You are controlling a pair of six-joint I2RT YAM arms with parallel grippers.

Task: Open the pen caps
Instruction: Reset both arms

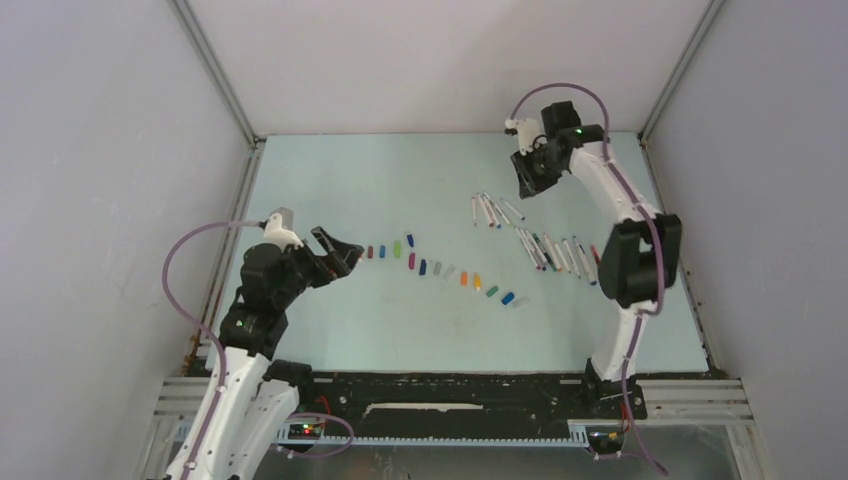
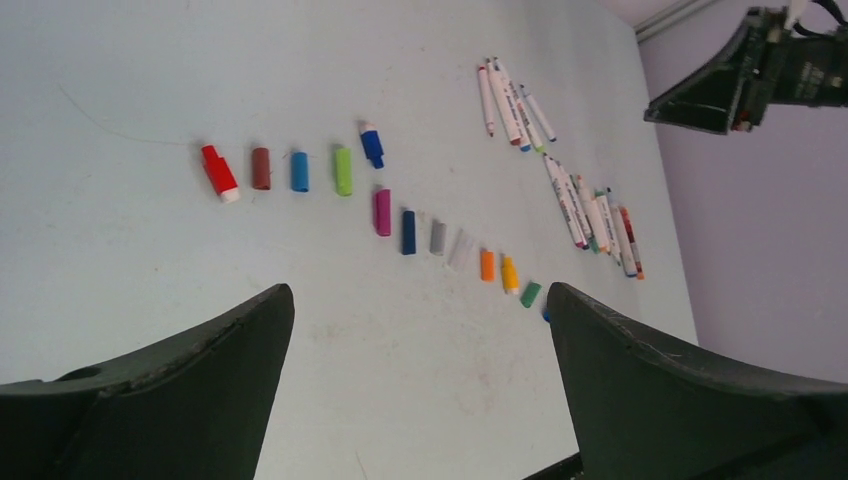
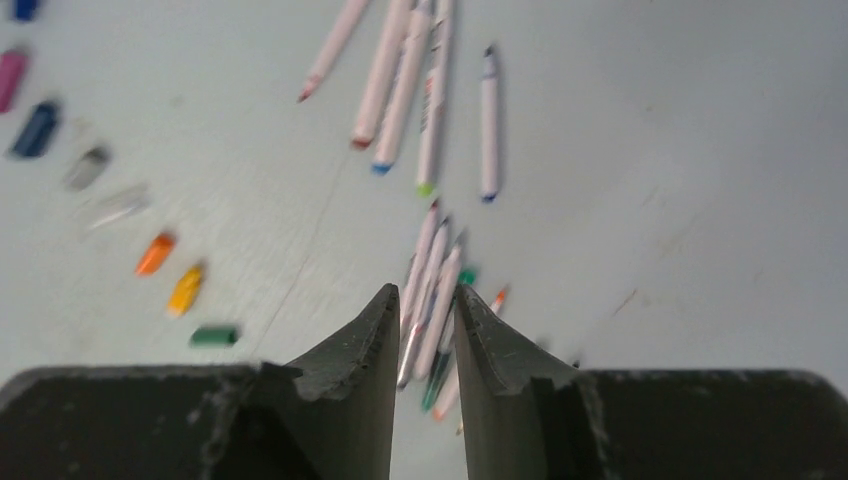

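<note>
Stubby plastic pen caps (image 2: 408,231) (red, green, blue, orange) lie in a loose row mid-table; slim white pens (image 2: 578,212) cluster right of them. The matte pale table (image 1: 400,325) sits between grey walls (image 1: 110,150). The left gripper (image 1: 345,250) gapes wide, empty; the right gripper (image 3: 425,292) shows tapered fingers narrowly apart near the pens.

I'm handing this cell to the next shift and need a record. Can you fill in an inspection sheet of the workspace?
Surface: pale blue table top, faint scuffs.
Job's things: pen caps lie loose in a crooked row mid-table; pens in two bunches to its right.
Clutter: nothing seen.
Grippers: left gripper wide open, empty; right gripper slightly open, empty, over the pens.
Cables: purple cables loop in the air, clear of the pens.
Surroundings: plain grey walls on three sides.
</note>
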